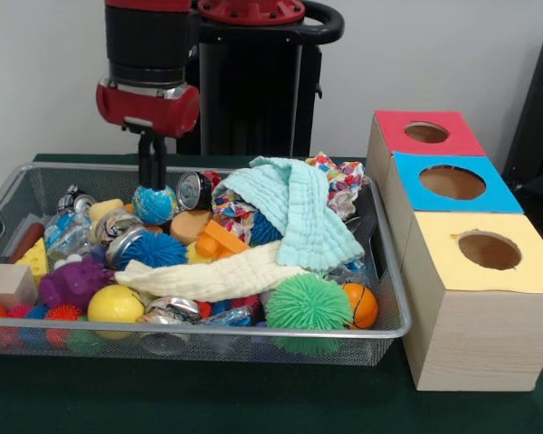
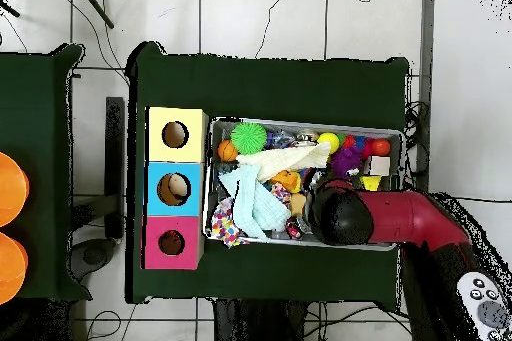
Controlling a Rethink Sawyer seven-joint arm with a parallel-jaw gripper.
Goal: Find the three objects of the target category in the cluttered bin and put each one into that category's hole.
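Wire bin crammed. Arm's gripper is down at bin's 10 o'clock, closed and empty just above a blue-and-yellow patterned ball.

Risk: ball is round and may roll out of the grip on lifting. A crushed can touches it at 3 o'clock and could drag.

Ball has no long axis or heading.
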